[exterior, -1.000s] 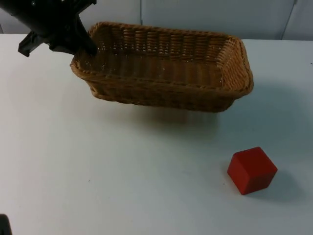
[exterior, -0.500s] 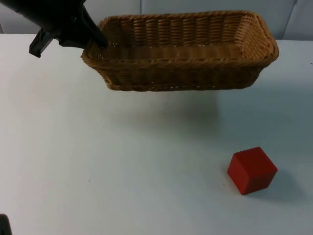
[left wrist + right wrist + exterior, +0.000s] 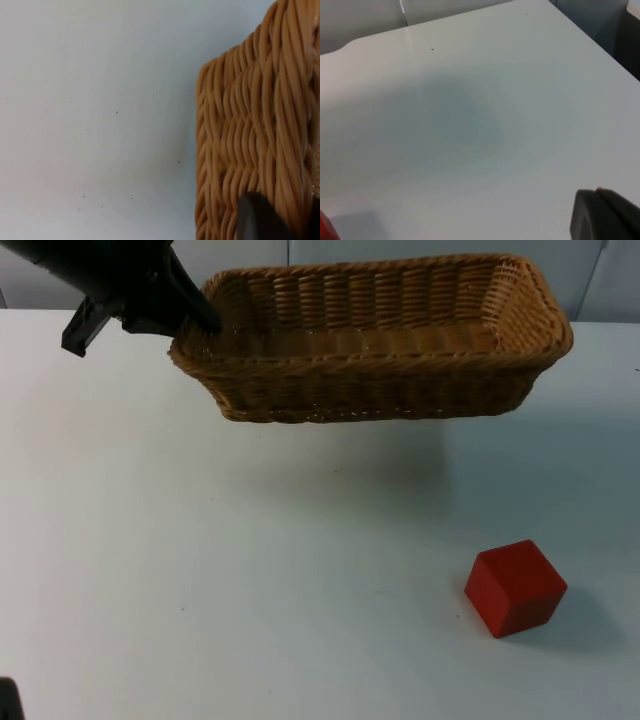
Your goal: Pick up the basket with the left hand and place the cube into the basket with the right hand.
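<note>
A brown wicker basket (image 3: 380,395) hangs level above the table's far half, its inside bare. My left gripper (image 3: 195,325) is shut on the rim of its left end. In the left wrist view the woven wall (image 3: 250,125) stands close, with a black fingertip (image 3: 257,220) against it. A red cube (image 3: 515,587) rests on the table to the front right, well apart from the basket. The right wrist view has a black fingertip (image 3: 605,215) of my right gripper over bare table, and a sliver of the red cube (image 3: 324,227) at the picture's edge.
The basket's soft shadow (image 3: 350,475) lies on the white table beneath it. The grey partition wall (image 3: 250,255) closes the far side. A small dark object (image 3: 5,700) sits at the front left edge.
The basket has risen off the table and its right end has swung up and away until it hangs level. The cube has not moved.
</note>
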